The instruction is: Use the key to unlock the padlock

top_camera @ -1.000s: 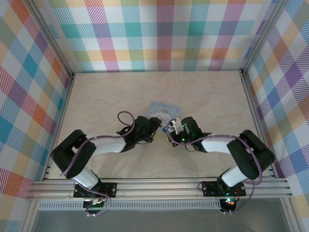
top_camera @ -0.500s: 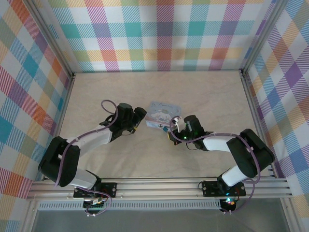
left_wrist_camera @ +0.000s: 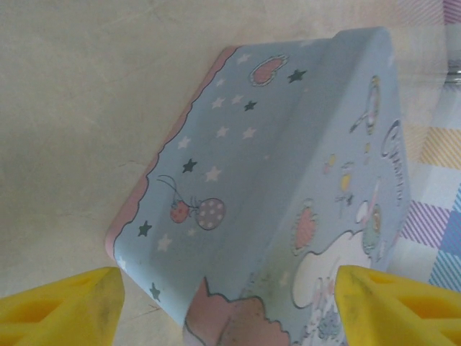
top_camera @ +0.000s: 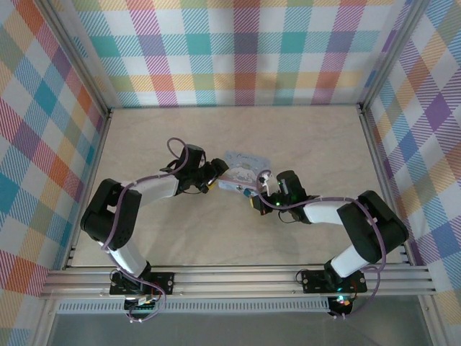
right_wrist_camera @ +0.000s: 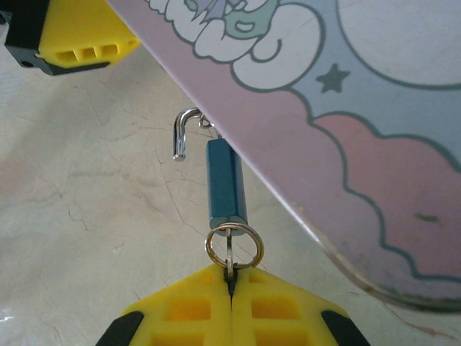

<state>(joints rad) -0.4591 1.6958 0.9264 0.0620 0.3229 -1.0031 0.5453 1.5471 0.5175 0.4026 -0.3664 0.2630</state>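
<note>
Top external view: left claw (top_camera: 213, 183) sits at the left end of a light-blue cartoon tin (top_camera: 241, 167) on the marbled table (top_camera: 158, 144). Right claw (top_camera: 257, 200) is at the tin's near side, just to the right of the left claw.

Left wrist view: the yellow fingers (left_wrist_camera: 65, 310) are spread wide. The tin's corner lies between and ahead of them. Nothing is gripped. Whether either finger touches the tin wall cannot be told.

Right wrist view: the right claw is pinched fully closed on the key (right_wrist_camera: 230, 268), which sits edge-on between the tips and carries a split ring (right_wrist_camera: 259, 245). The padlock (right_wrist_camera: 226, 191) is directly ahead of the fingertips, and the key meets its base. Its blue body lies along the tin's edge. The shackle (right_wrist_camera: 184, 130) is beyond the body, and its free leg hangs clear to the left, not seated. One left-claw finger shows far ahead on the left, beside the tin.
</note>
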